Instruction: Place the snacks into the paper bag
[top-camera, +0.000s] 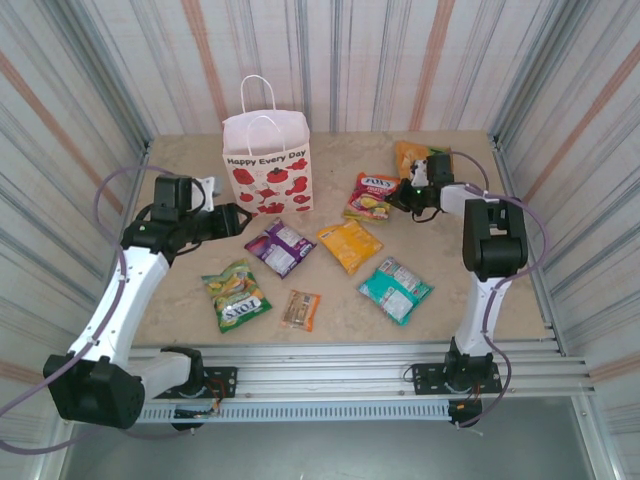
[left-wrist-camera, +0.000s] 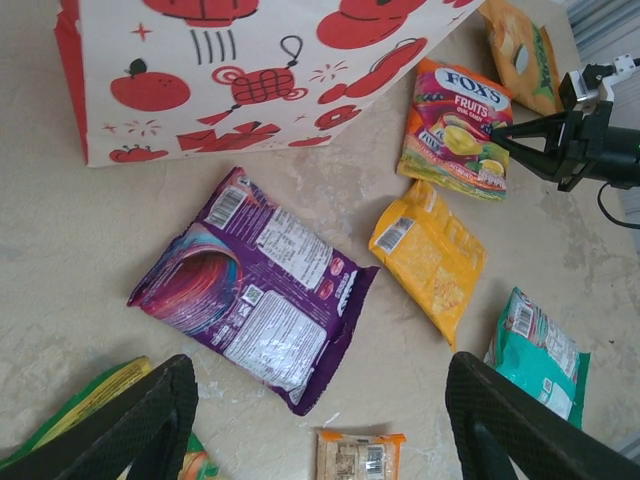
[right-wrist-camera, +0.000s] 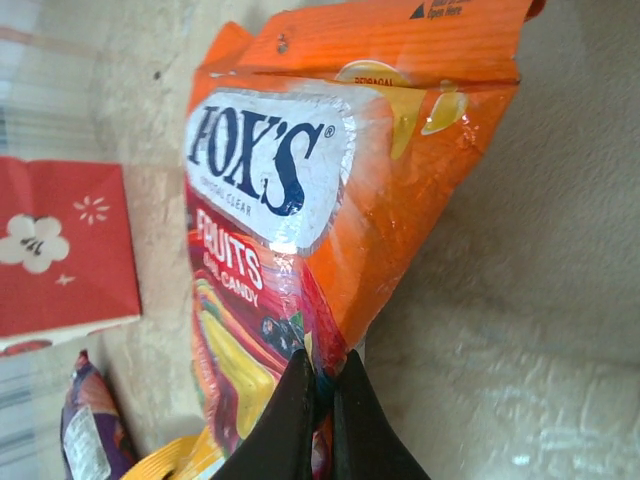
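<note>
The white paper bag (top-camera: 265, 165) with red tomato prints stands upright at the back of the table. My right gripper (top-camera: 400, 197) (right-wrist-camera: 320, 366) is shut on one edge of the red-yellow FOX'S snack packet (top-camera: 371, 195) (right-wrist-camera: 300, 200). Just behind it lies an orange packet with a green label (top-camera: 412, 158). My left gripper (top-camera: 238, 220) (left-wrist-camera: 320, 368) hovers open over the purple packet (top-camera: 280, 246) (left-wrist-camera: 255, 285), with nothing between its fingers. The yellow-orange packet (top-camera: 350, 244), teal packet (top-camera: 394, 289), green packet (top-camera: 236, 294) and small brown-orange bar (top-camera: 300, 310) lie flat on the table.
Striped walls close in the table on three sides. The bag's loop handles (top-camera: 258, 95) stand up over its open top. A metal rail (top-camera: 350, 360) runs along the near edge by the arm bases.
</note>
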